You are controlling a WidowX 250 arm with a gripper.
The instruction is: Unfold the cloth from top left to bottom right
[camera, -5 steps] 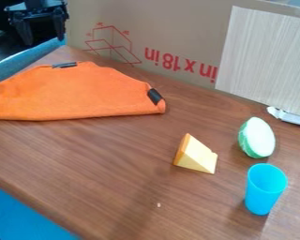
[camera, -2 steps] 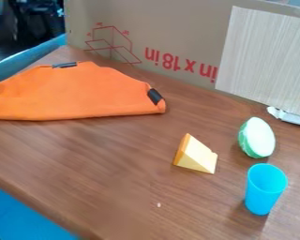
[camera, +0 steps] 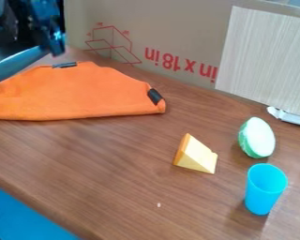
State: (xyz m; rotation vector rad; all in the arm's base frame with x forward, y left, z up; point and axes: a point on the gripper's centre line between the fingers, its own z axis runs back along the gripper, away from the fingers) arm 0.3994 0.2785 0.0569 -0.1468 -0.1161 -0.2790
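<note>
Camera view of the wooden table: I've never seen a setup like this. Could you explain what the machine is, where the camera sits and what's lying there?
The machine is a black robot arm, showing at the upper left; its claw hangs near the table's far left corner, and I see nothing held in it. A fixed camera looks down at a slant on the brown wooden table. On the left lies a folded orange cloth. To the right are a yellow cheese wedge, a green-and-white halved vegetable and a blue cup standing upright. Printed cardboard rises behind.
</note>
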